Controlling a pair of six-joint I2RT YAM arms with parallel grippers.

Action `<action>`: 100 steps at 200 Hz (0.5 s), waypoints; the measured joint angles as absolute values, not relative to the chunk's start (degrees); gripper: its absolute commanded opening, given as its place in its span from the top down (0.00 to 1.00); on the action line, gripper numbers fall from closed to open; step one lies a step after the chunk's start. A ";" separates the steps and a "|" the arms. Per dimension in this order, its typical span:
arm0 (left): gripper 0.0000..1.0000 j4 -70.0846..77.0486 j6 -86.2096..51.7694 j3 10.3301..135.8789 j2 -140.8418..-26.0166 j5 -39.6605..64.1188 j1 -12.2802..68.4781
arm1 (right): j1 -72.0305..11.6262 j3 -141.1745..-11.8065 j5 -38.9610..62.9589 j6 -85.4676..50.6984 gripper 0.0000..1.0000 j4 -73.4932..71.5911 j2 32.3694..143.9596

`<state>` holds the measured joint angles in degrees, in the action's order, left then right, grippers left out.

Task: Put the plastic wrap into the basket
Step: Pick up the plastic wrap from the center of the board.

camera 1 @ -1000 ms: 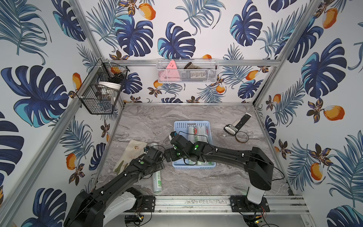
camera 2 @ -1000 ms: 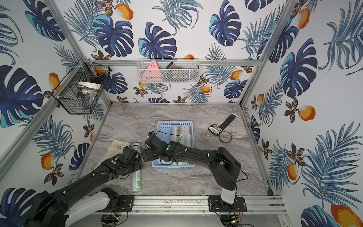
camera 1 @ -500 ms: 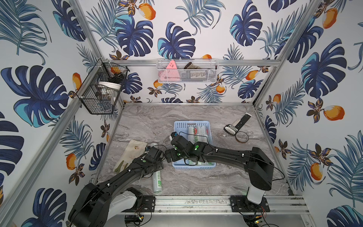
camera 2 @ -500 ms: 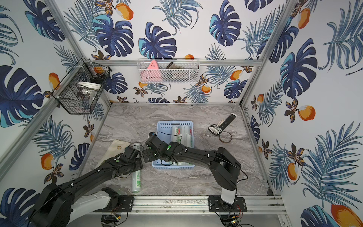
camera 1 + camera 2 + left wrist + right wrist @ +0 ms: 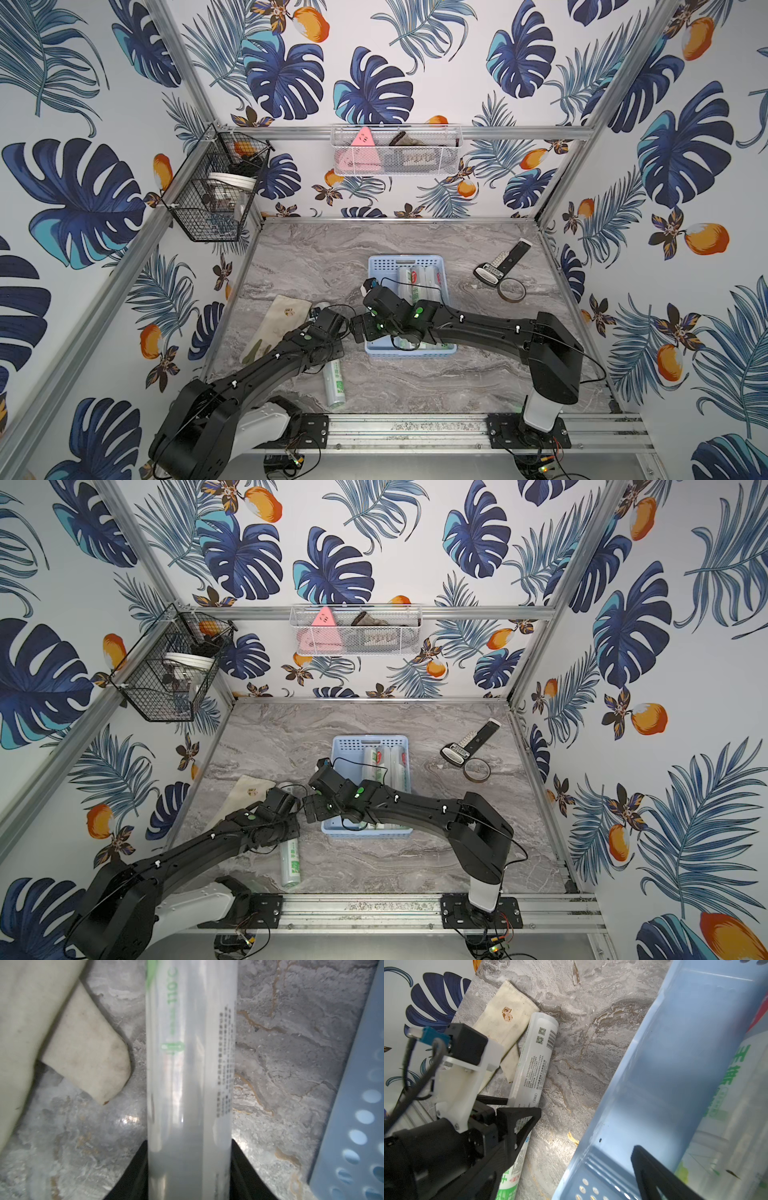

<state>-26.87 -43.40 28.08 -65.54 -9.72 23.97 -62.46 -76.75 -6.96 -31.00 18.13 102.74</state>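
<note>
One plastic wrap roll [image 5: 334,384] lies on the marble table just left of the light blue basket [image 5: 409,353]; it also shows in a top view [image 5: 291,862] and the right wrist view [image 5: 533,1059]. My left gripper [image 5: 189,1147] is shut on this roll [image 5: 191,1064], with a black finger [image 5: 137,1167] pressed against each side. Three more rolls [image 5: 415,282] lie lengthwise in the basket. My right gripper [image 5: 360,328] hangs open at the basket's left wall [image 5: 664,1064]. One of its fingers [image 5: 654,1174] is inside the basket; the other is hidden.
A cream cloth pouch [image 5: 282,320] lies against the far end of the gripped roll. A black remote-like device [image 5: 503,262] and a tape ring [image 5: 512,291] sit at the right. A black wire basket [image 5: 216,195] and a white mesh basket [image 5: 395,153] hang on the walls.
My left gripper's jaws have closed in onto the roll on the table. The right arm has stayed by the basket's left wall.
</note>
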 measured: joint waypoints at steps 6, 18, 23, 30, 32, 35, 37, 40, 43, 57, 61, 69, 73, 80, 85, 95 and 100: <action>0.61 -26.89 -43.40 28.10 -65.58 -9.76 23.97 | -62.46 -76.69 -7.07 -31.00 0.02 18.13 102.65; 0.66 -27.29 -43.40 28.25 -65.58 -9.91 23.97 | -62.39 -76.53 -7.22 -31.03 0.02 18.11 102.45; 0.68 -27.55 -43.40 28.40 -65.45 -9.98 23.97 | -62.37 -76.47 -7.40 -31.03 0.02 18.11 102.39; 0.69 -27.97 -43.40 28.62 -64.95 -10.04 23.97 | -62.28 -76.31 -7.68 -31.03 0.02 18.11 102.28; 0.69 -28.05 -43.40 28.67 -64.82 -10.07 23.97 | -62.28 -76.29 -7.73 -31.03 0.02 18.09 102.24; 0.69 -28.25 -43.40 28.80 -64.42 -10.15 23.97 | -62.26 -76.20 -7.84 -31.03 0.02 18.11 102.17; 0.69 -28.38 -43.40 28.88 -64.10 -10.20 23.97 | -62.26 -76.18 -7.88 -31.03 0.02 18.11 102.13; 0.69 -28.49 -43.40 28.97 -63.68 -10.28 23.97 | -62.24 -76.12 -8.03 -31.03 0.02 18.13 102.04; 0.70 -28.58 -43.40 29.06 -63.09 -10.33 23.97 | -62.24 -76.09 -8.10 -31.05 0.02 18.11 101.97; 0.71 -28.84 -43.42 29.36 -60.01 -10.50 23.97 | -62.24 -75.77 -8.56 -31.05 0.02 18.09 101.47; 0.71 -29.02 -43.42 29.47 -59.02 -10.52 23.97 | -62.24 -75.68 -8.69 -31.05 0.02 18.09 101.32; 0.71 -29.71 -43.42 29.95 -57.30 -10.52 23.97 | -62.22 -75.44 -8.97 -31.05 0.02 18.06 100.99; 0.71 -30.02 -43.42 30.17 -56.60 -10.52 23.97 | -62.15 -75.31 -9.13 -31.05 0.02 18.09 100.82; 0.71 -30.59 -43.42 30.72 -55.48 -10.52 23.97 | -62.11 -75.02 -9.52 -31.07 0.01 18.06 100.44; 0.71 -31.09 -43.42 31.27 -54.65 -10.50 23.97 | -62.04 -74.81 -9.76 -31.07 0.01 18.06 100.14; 0.70 -31.68 -43.42 32.29 -53.60 -10.46 23.97 | -61.78 -74.46 -10.20 -31.07 0.01 18.06 99.37; 0.70 -32.01 -43.42 32.93 -53.17 -10.31 23.97 | -61.58 -74.26 -10.44 -31.09 0.01 18.04 98.96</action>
